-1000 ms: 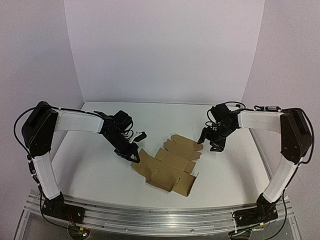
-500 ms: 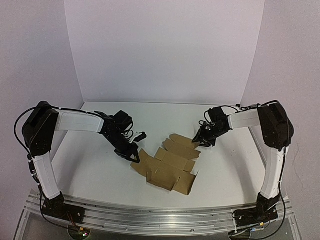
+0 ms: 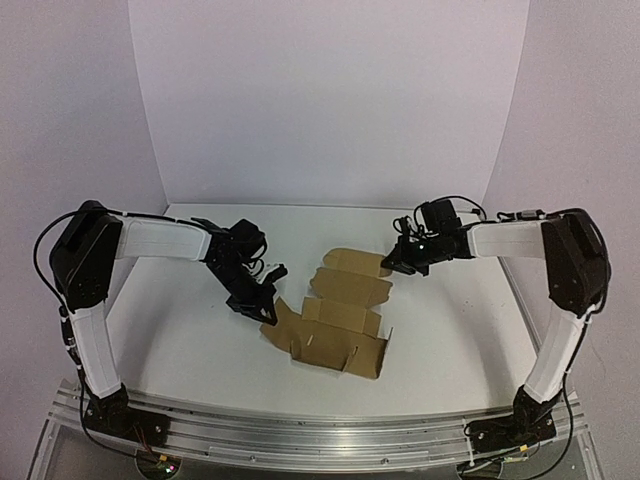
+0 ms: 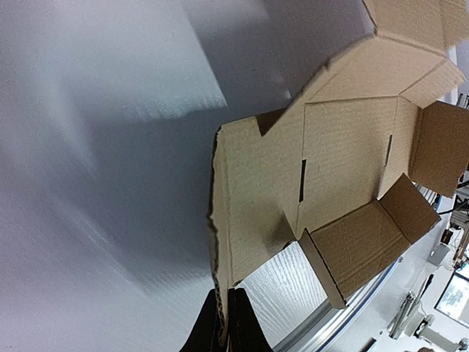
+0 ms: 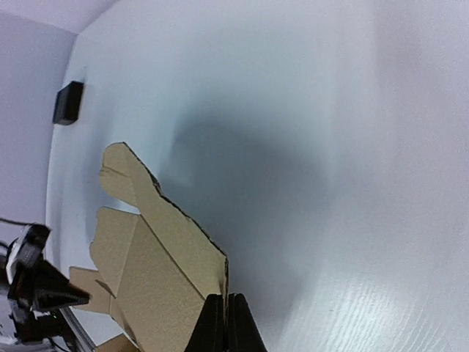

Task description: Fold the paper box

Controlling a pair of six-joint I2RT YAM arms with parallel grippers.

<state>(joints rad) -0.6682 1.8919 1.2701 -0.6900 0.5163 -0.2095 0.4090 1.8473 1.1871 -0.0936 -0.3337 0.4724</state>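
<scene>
Brown cardboard: the paper box [image 3: 335, 318], an unfolded die-cut sheet, lies mid-counter [image 3: 170, 330] between the two arms, with several flaps partly raised. The left tool [image 3: 265, 314] is clamped on the sheet's left edge, which appears edge-on between its fingers in the left wrist view, probably to anchor that side. The right tool [image 3: 391, 268] is pinched shut on the far right flap, apparently so the still unfolded sheet can be pulled round straight on the counter.
</scene>
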